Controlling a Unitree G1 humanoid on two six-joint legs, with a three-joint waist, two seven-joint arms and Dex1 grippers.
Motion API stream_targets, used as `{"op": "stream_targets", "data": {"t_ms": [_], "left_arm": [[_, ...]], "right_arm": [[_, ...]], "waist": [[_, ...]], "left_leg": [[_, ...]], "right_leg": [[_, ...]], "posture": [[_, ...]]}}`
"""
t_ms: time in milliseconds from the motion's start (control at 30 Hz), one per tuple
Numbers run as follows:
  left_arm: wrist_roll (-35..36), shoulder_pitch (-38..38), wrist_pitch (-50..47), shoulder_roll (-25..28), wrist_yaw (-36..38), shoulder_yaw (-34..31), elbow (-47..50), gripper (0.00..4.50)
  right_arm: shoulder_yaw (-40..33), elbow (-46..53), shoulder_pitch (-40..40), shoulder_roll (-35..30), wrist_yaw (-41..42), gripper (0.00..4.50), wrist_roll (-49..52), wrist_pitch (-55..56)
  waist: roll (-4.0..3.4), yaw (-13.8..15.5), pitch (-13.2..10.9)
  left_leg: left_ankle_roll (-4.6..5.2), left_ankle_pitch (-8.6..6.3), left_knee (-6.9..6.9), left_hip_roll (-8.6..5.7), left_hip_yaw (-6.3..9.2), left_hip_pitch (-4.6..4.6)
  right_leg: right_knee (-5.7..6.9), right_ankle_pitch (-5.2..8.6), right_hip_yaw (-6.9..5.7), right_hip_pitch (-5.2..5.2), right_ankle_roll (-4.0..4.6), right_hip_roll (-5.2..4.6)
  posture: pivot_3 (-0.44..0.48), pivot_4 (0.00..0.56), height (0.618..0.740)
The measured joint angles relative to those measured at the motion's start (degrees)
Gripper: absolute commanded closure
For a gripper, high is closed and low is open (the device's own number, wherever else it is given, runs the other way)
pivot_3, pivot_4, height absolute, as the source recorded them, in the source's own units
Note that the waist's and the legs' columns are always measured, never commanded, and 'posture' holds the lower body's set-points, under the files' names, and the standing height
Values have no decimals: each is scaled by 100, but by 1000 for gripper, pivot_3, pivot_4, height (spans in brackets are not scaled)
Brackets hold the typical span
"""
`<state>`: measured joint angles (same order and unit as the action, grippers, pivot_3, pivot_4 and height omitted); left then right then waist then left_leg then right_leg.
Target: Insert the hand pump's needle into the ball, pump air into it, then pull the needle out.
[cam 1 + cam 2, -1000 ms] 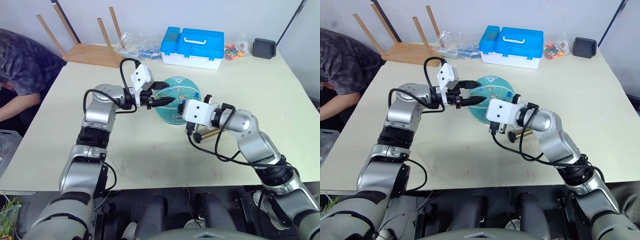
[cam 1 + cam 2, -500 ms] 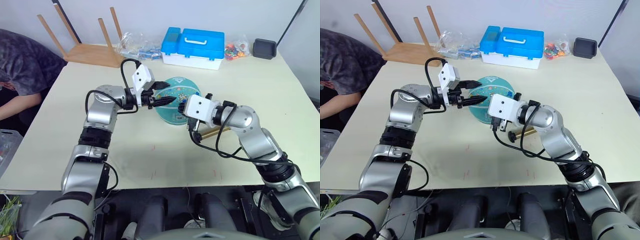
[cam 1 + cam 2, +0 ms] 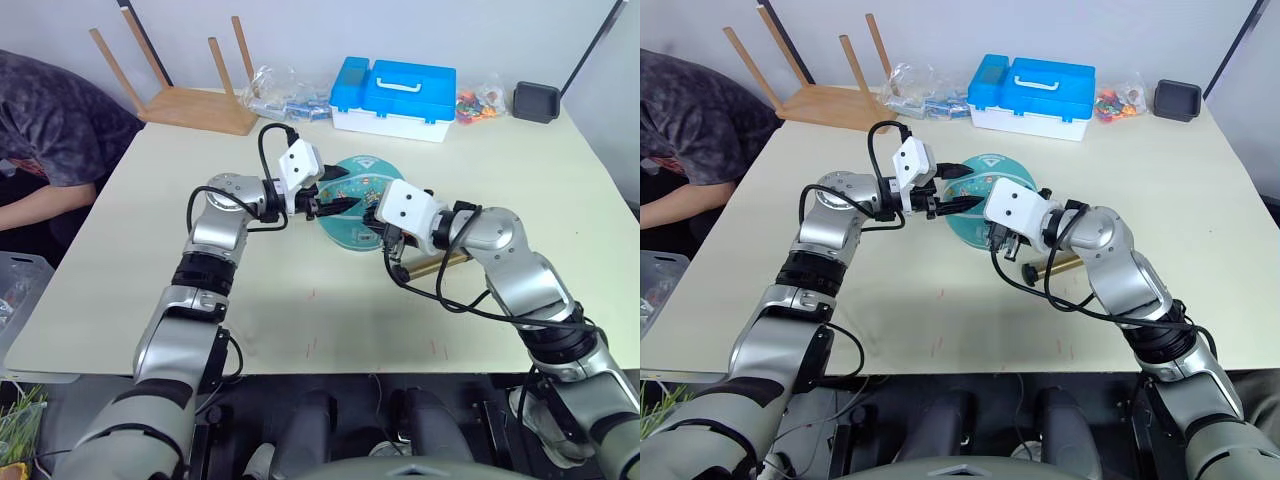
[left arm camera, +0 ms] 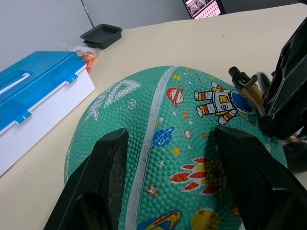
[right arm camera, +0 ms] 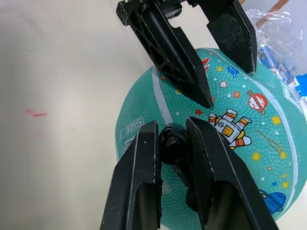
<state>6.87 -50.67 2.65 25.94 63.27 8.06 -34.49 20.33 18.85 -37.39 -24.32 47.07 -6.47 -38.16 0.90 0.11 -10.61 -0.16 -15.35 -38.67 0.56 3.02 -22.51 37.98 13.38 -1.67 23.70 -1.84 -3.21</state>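
1. We see one ball [image 3: 357, 198] on the table [image 3: 560, 210], about midway across it and a little toward the far edge, well short of the blue case [image 3: 403, 96] that stands along that edge.
2. Our right gripper [image 5: 173, 143] is closed narrowly on a small black fitting [image 5: 171, 144], which we judge to be the needle's holder at the hose end; the pin itself is too small for us to make out.
3. That fitting sits right against the ball's near flank, beside the white label patch [image 5: 131, 130]. We cannot tell whether the pin is already in the valve or only resting on the skin.
4. Our left gripper [image 4: 178, 179] is about half open at the left side of the ball, one finger on each side of the pale seam [image 4: 154, 129], seemingly not closed on anything.
5. We count one hand pump [image 3: 433, 265]. Its gold barrel lies flat on the table just beside the ball on our right, its long axis running roughly left to right, under our right forearm.
6. The relation that counts: the ball lies directly ahead of the right gripper's fingertips, so a push would go along the fingers, toward the ball's centre.
7. Both grippers are at the ball; the right is nearer the pump.
8. We judge the left should steady the ball against that push.
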Motion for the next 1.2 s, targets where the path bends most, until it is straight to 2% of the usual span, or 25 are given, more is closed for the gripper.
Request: {"op": "stream_targets", "data": {"t_ms": [500,1200], "left_arm": [[-112,-308,524,-99,-265,268,-627,1528],[-203,-291,785,-105,-471,421,-682,1528]], "right_arm": [[57,45,-315,-180,5,4182,107,-497],[109,424,-437,-481,0,4182,386,-1027]], "waist": [[-1,71,1],[-1,75,2]], "left_leg": [[0,0,-6,-4,7,0],[0,0,-15,-17,36,-11]], "right_leg": [[2,0,-2,-6,-1,0],[2,1,-9,-10,-2,0]], "posture": [[0,150,740],[0,150,740]]}}
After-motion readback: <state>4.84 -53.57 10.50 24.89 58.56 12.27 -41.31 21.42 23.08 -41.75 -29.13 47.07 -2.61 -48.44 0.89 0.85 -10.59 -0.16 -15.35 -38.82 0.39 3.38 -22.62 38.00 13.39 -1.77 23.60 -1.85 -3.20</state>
